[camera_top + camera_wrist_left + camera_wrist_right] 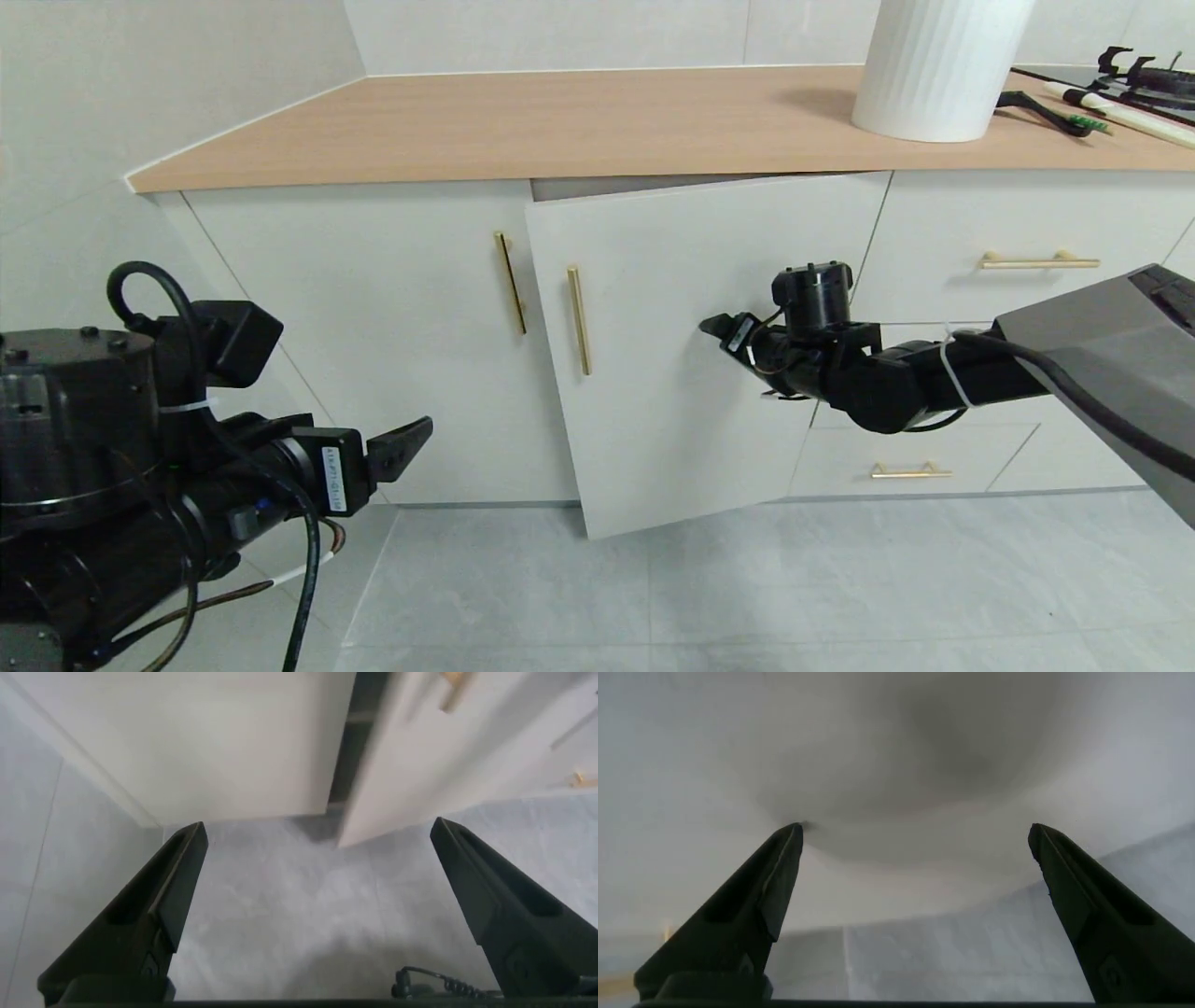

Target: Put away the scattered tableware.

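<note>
Scattered tableware lies on the wooden counter at the far right: pale chopsticks point(1134, 119) and a black-handled utensil point(1041, 107). Below the counter a white cabinet door point(672, 373) with a gold handle point(579, 320) stands ajar. My right gripper point(719, 329) is open and held close against the front face of that door point(896, 756), to the right of the handle, with nothing between its fingers point(757, 905). Low at the left, over the floor, my left gripper point(403, 446) is open and empty point(318, 835). It faces the gap beside the ajar door point(411, 756).
A tall white ribbed container point(938, 65) stands on the counter point(523, 117) beside the tableware. The neighbouring cabinet door point(373, 336) is closed, with its own gold handle point(510, 282). Drawers with gold handles point(1038, 261) sit to the right. Grey floor tiles point(709, 597) lie open below.
</note>
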